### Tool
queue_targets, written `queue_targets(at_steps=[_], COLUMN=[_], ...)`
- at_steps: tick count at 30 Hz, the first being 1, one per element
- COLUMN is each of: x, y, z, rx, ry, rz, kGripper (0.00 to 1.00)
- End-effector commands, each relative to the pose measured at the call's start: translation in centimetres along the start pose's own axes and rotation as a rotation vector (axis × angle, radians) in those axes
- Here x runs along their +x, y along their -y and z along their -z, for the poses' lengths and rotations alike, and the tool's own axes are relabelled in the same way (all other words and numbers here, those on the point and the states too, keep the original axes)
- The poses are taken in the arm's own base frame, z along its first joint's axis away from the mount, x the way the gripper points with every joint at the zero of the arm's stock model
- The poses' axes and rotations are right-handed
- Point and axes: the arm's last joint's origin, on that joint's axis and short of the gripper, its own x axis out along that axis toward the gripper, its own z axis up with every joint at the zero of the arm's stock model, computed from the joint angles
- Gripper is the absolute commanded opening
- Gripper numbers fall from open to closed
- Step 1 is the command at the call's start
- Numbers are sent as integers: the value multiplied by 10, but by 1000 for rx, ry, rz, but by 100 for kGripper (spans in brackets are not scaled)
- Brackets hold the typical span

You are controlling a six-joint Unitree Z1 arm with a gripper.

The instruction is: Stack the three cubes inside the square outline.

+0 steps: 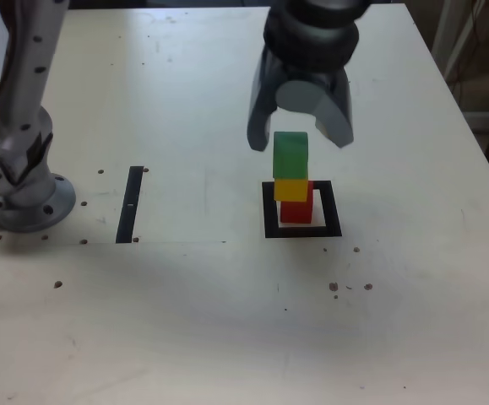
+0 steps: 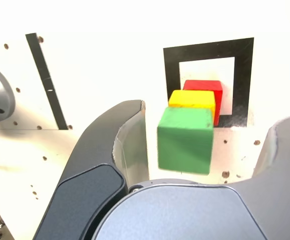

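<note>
Bare tabletop [image 1: 227, 337] fills the lower part of the exterior view; above it, right of centre, a black outline [image 1: 268, 211] frames a stack: red cube [image 1: 298, 211] lowest, yellow cube [image 1: 291, 190] on it, green cube [image 1: 290, 154] on top. Over that hangs the tool [image 1: 301, 137], jaws wide, gripping nothing. At centre left lies a thin black strip [image 1: 131, 204].

From the wrist view, the tool [image 2: 210, 145] straddles the green cube [image 2: 186, 140] with gaps either side, so the stack looks released. Yellow [image 2: 192, 98] and red [image 2: 205, 86] sit offset inside the outline [image 2: 171, 75].

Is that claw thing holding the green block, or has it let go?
Let go, it seems. The end effector stands open: the wrist view shows gaps on both sides of the green cube, which sits on the yellow cube.
</note>
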Motion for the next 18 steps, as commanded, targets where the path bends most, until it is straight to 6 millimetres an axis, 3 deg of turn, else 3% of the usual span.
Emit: queue_targets(at_steps=[1, 9, 13, 18], x=[-14, -41, -32, -13], y=[-3, -13, -15, -13], z=[18, 89, 132, 150], rx=[-2, -6, 0, 8], ry=[26, 107, 75, -5], rz=[-2, 21, 44, 48], kGripper=[100, 100, 100, 100])
